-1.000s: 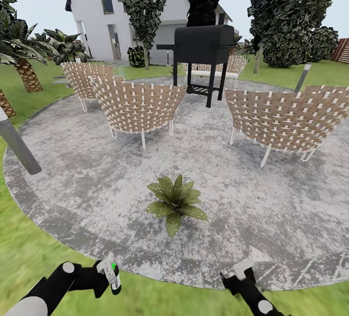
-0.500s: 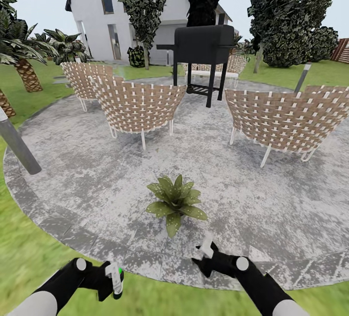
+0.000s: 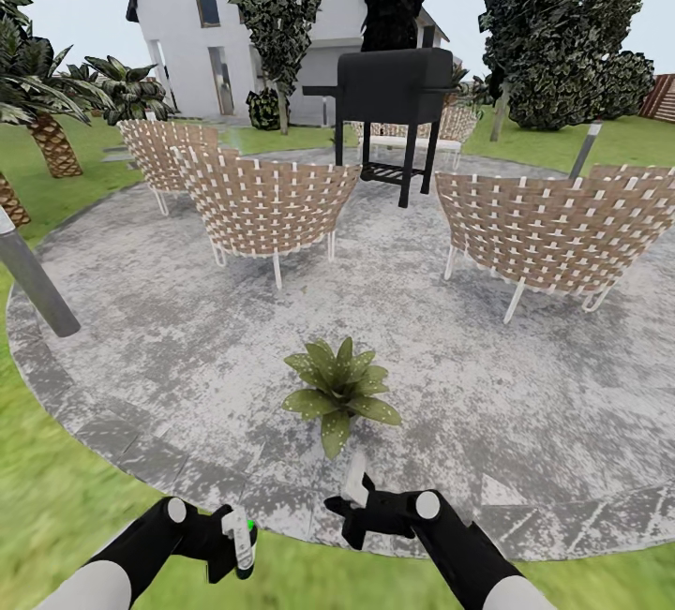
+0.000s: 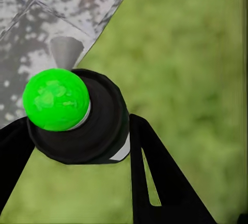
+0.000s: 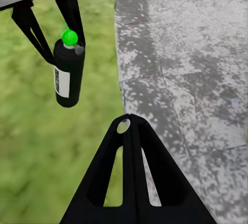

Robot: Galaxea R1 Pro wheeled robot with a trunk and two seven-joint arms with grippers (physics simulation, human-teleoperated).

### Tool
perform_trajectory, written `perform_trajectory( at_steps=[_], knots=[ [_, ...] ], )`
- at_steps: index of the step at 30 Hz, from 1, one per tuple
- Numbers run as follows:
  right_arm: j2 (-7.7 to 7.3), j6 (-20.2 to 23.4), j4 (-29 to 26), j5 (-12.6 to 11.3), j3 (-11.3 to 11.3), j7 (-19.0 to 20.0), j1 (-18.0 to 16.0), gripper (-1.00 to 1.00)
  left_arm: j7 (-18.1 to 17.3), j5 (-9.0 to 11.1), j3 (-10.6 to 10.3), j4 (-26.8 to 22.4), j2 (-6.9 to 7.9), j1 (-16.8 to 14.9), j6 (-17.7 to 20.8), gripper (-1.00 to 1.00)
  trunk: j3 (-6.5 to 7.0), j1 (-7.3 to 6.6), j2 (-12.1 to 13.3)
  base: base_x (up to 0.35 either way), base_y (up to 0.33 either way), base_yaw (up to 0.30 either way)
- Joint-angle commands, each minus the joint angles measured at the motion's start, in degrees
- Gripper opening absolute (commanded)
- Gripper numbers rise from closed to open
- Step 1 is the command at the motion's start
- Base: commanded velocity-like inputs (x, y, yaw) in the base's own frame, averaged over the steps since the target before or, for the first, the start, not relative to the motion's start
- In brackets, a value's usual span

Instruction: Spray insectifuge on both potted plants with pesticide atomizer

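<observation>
A potted plant (image 3: pixel 339 392) with speckled green leaves sits on the stone patio (image 3: pixel 169 348) of the garden, near its front edge. My left gripper (image 3: pixel 239 546) hangs low over the lawn, shut on the pesticide atomizer (image 3: pixel 244 543). In the right wrist view the atomizer (image 5: pixel 68 74) is a dark upright bottle with a white label and a green top. The left wrist view looks down on that green top (image 4: pixel 56 99) between the two black fingers (image 4: pixel 160 182). My right gripper (image 3: pixel 353 488) is shut and empty, just in front of the plant and right of the atomizer, with its fingers (image 5: pixel 129 172) pressed together.
Woven brown chairs (image 3: pixel 262 202) (image 3: pixel 553 226) and a black grill (image 3: pixel 392 85) stand on the far half of the patio. A grey post (image 3: pixel 33 282) leans at the left, another (image 3: pixel 586 149) at the right. Lawn (image 3: pixel 56 507) rings the patio; palms and a white house lie beyond.
My right arm has swung left and forward, from the lower right to just in front of the plant. My left gripper with the atomizer has drifted a little right and down.
</observation>
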Motion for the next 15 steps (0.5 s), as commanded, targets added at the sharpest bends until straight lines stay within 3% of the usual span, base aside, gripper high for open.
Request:
perform_trajectory(
  at_steps=[1,6,9,12,15],
  knots=[
    [0.17,-0.4,0.0,0.6,-0.1,0.0,0.0,-1.00,0.0,-0.6,-0.1,-0.1,-0.35,0.0,-0.6,-1.00,-0.05,-0.01,0.0,0.000,0.000,0.000],
    [0.31,-0.4,0.0,0.6,-0.1,0.1,0.0,-1.00,0.0,-0.5,-3.5,-0.1,-2.85,0.0,-0.7,-1.00,-0.05,-0.01,0.0,0.000,0.000,0.000],
    [0.32,-0.4,0.2,0.7,-0.1,0.1,0.0,-1.00,0.0,-0.4,-3.9,-0.2,-3.55,0.0,-1.0,-1.00,-0.05,-0.01,0.0,0.000,0.000,0.000],
    [0.32,-0.4,0.2,0.7,-0.1,0.1,0.0,-1.00,-0.1,-0.1,-3.9,-0.1,-3.92,0.0,-4.5,-1.00,-0.05,-0.01,0.0,0.000,0.000,0.000],
    [0.32,-0.4,0.2,0.7,-0.1,0.1,0.0,-1.00,-0.1,0.1,-3.9,-0.1,-4.15,0.0,-5.7,-1.00,-0.05,-0.01,0.0,0.000,0.000,0.000]
  ],
)
